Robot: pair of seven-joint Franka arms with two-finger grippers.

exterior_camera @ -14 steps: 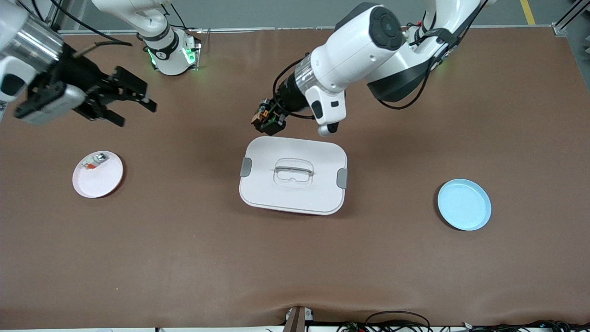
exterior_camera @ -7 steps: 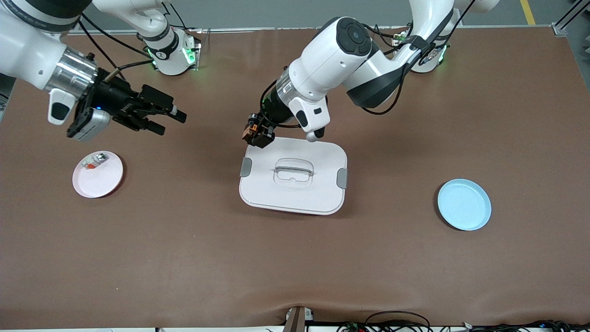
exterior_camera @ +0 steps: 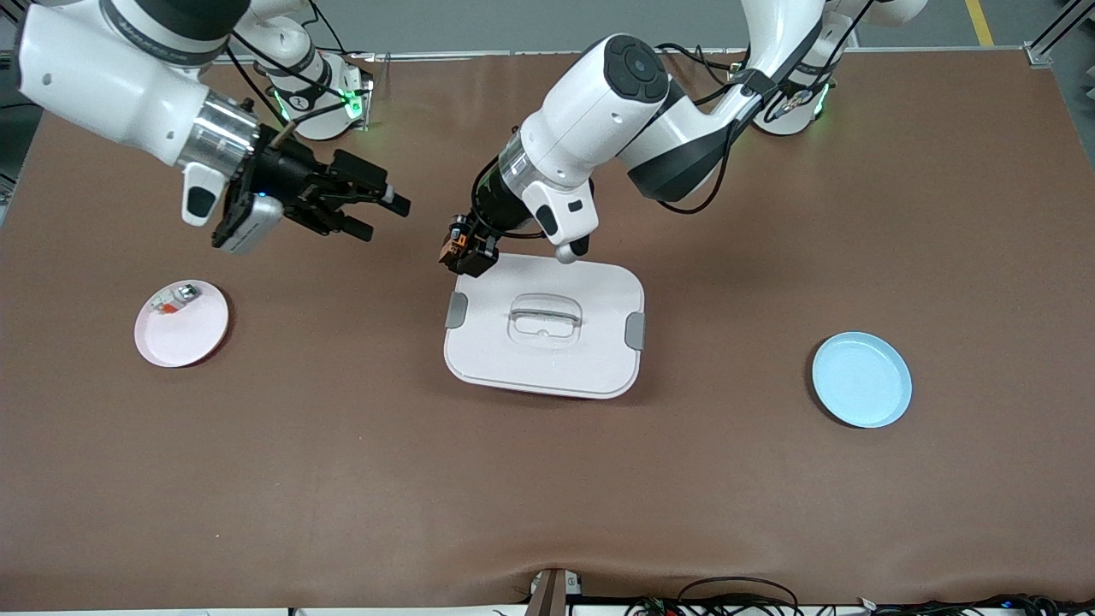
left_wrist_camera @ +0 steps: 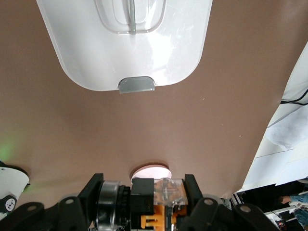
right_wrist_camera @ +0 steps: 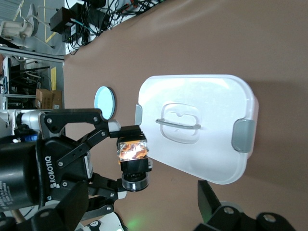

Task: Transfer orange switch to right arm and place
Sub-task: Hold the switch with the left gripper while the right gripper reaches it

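At about nine o'clock of the front view, a pink plate is seen on the brown table, toward the right arm's end; a small whitish part with a red-orange bit lies in it, at the edge farther from the front camera. Above this plate, at about ten o'clock, the right arm is stretched out over the bare table, and the right gripper is held in the air with its fingers spread apart and nothing between them.

Close to the centre, at about eleven o'clock of the white lidded box, the left gripper is found over the table, just at the corner of the box. Its fingers are closed on the orange switch, which is held off the table. In the left wrist view the orange switch is seen clamped between the two fingers, and in the right wrist view the same part is shown in the grip, beside the white box.

The box is closed by its lid, with a grey latch at each short end and a handle in the middle.

At about three o'clock, a light blue plate lies toward the left arm's end of the table.
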